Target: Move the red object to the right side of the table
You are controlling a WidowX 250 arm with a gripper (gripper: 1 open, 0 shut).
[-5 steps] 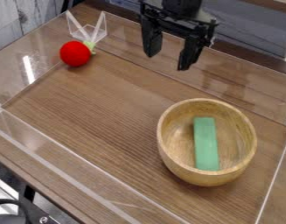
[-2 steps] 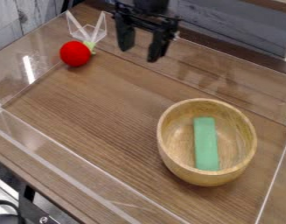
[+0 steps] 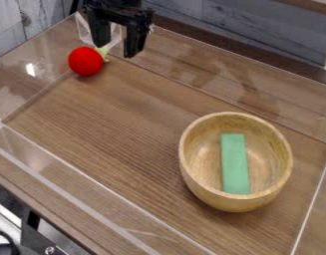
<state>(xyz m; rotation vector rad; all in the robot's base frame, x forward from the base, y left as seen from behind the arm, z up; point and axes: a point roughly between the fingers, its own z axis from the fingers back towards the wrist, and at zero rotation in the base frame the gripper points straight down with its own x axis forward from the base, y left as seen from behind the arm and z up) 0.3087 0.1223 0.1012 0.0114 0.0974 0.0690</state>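
Gripper is sliding left across the back of the table vs a sec ago, when it was hanging nr the top centre; now it's arriving just above and right of the red object, jaws spread wide, nothing in them. Ball is sitting far left by the acrylic wall, not touched yet. Meaning: approach is nearly done, pickup prob next, w/ the carry to the right side all remaining. Bowl w/ green block is staying put.
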